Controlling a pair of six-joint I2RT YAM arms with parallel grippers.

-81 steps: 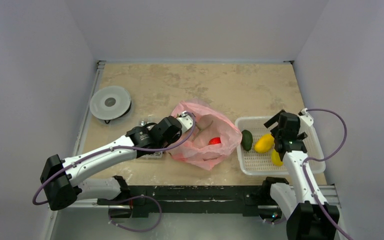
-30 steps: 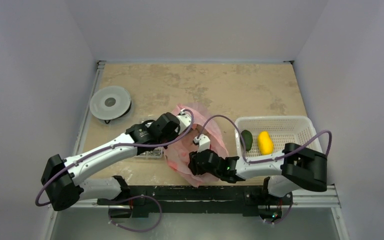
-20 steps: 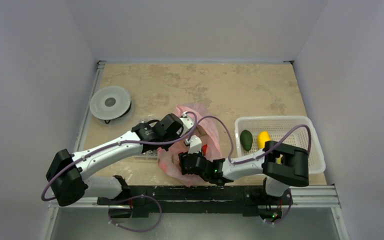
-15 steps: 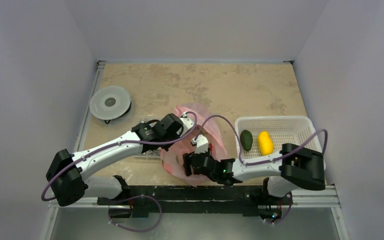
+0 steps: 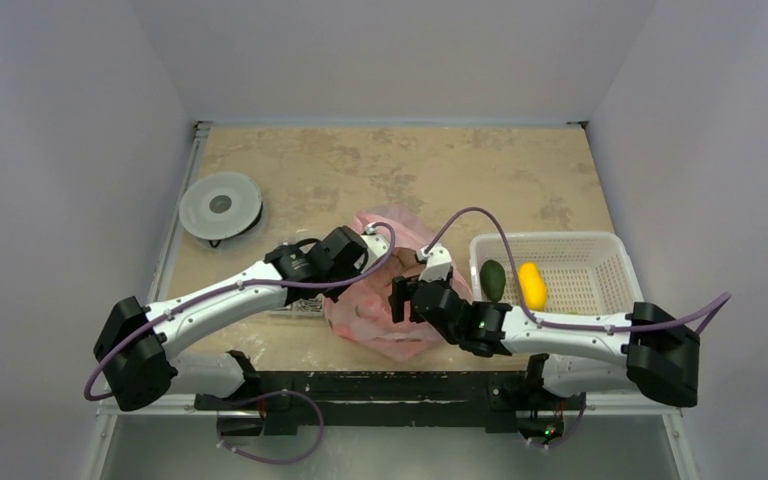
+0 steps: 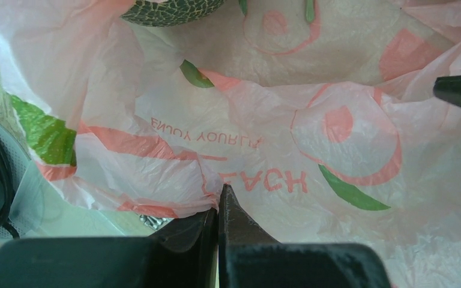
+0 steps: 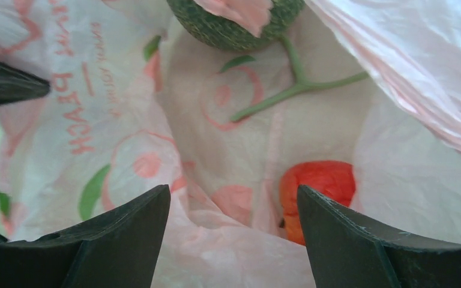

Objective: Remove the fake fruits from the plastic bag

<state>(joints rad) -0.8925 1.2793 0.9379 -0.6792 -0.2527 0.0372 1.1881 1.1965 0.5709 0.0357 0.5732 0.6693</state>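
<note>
My left tool is pinched together on a fold of the plastic bag. My right tool stands apart at the bag's mouth, gripping nothing. Inside the bag lie a red fruit and a netted green fruit. Right of the bag, a dark green fruit and a yellow fruit sit in the white basket.

The only writing I could read was printed in salmon-pink on the plastic bag. In the left wrist view a small line read "ENJOY YOUR", with its last letters lost in a crease. Below it stood bigger capitals ending in "EACH", the first letter folded away. In the right wrist view the big word ran sideways and looked like "PEACH". Smaller lines beside it were too blurred to read.
</note>
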